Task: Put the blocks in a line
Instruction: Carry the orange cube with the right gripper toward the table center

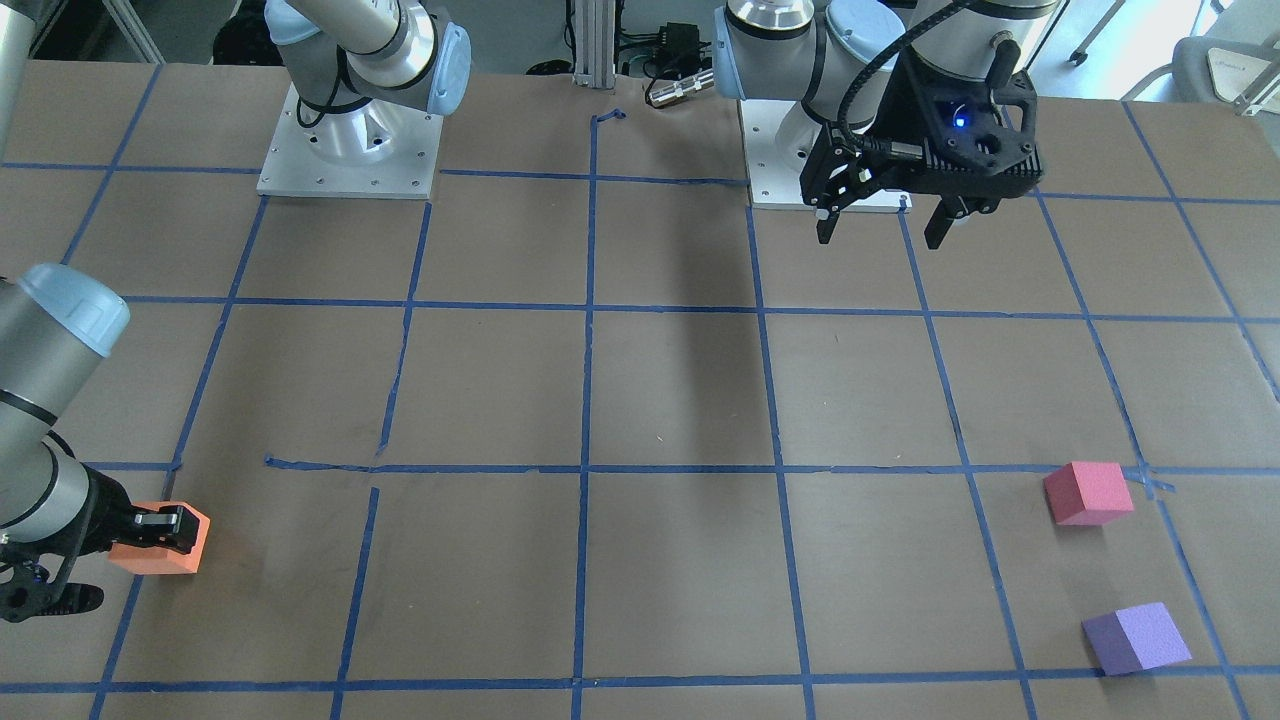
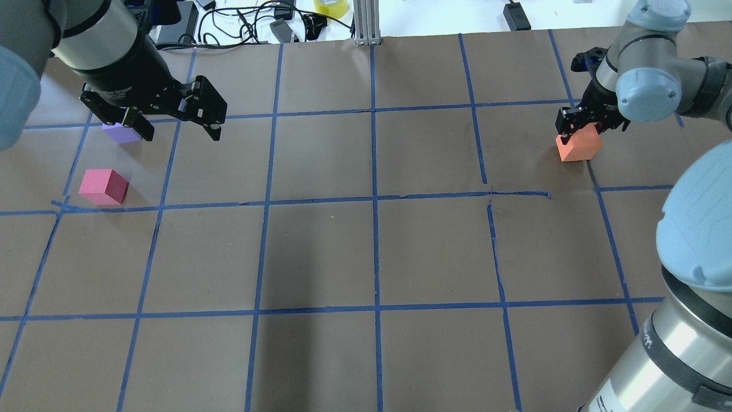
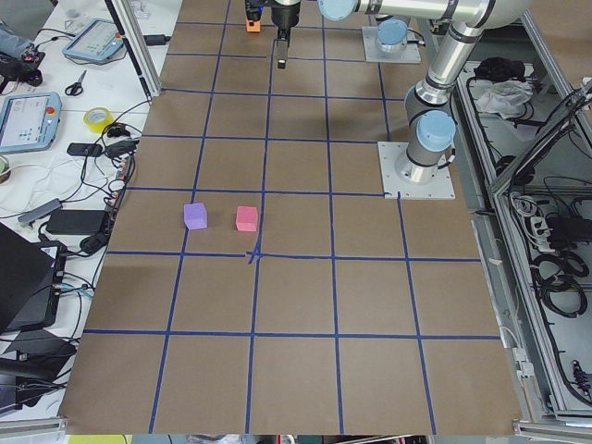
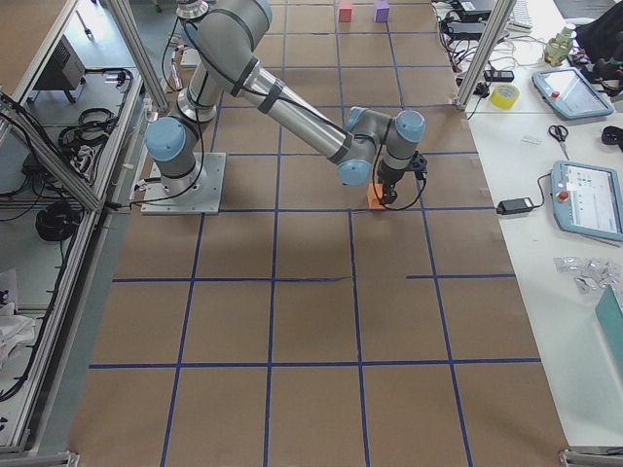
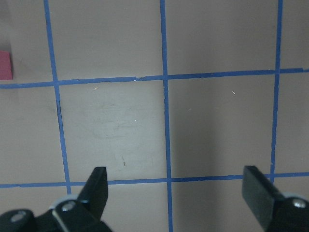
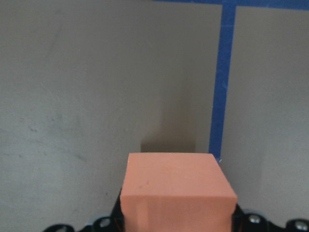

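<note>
My right gripper [image 2: 580, 136] is shut on the orange block [image 2: 579, 146] at the table's far right; the block fills the bottom of the right wrist view [image 6: 176, 191] and also shows in the front view [image 1: 150, 552]. I cannot tell whether it touches the table. The pinkish-red block [image 2: 103, 186] and the purple block [image 2: 120, 135] sit apart on the far left, also seen from the front [image 1: 1088, 492] [image 1: 1137, 637]. My left gripper [image 2: 177, 129] hangs open and empty above the table, partly hiding the purple block from overhead. Its left wrist view shows only the pinkish-red block's edge [image 5: 5, 65].
Brown paper with a blue tape grid [image 2: 374, 200] covers the table. The arm bases [image 1: 350, 150] [image 1: 800, 160] stand at the robot's side. Cables and a tape roll [image 2: 330, 7] lie beyond the far edge. Tablets and tools lie on side benches [image 4: 584, 195].
</note>
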Action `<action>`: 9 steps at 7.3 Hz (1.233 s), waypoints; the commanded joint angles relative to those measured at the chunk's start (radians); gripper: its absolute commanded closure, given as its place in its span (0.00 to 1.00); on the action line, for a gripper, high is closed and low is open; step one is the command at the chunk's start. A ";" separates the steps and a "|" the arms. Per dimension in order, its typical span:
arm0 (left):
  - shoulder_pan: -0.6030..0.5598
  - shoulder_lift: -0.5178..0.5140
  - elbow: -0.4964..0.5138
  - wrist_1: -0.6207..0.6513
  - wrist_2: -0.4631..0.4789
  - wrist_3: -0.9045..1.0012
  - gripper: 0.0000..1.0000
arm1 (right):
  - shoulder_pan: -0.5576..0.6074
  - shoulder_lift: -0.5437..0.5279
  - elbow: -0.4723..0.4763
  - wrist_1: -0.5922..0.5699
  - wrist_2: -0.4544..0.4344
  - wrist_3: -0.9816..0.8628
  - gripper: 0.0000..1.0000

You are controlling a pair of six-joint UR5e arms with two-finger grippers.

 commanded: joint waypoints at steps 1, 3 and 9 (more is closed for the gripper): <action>0.000 -0.001 -0.001 -0.002 -0.002 0.000 0.00 | 0.110 -0.085 -0.015 0.053 -0.015 0.155 1.00; -0.002 -0.001 -0.001 -0.003 -0.002 0.000 0.00 | 0.294 -0.101 -0.024 0.052 0.001 0.415 1.00; -0.002 -0.001 -0.010 -0.002 0.000 0.000 0.00 | 0.560 0.075 -0.188 0.020 0.086 0.841 1.00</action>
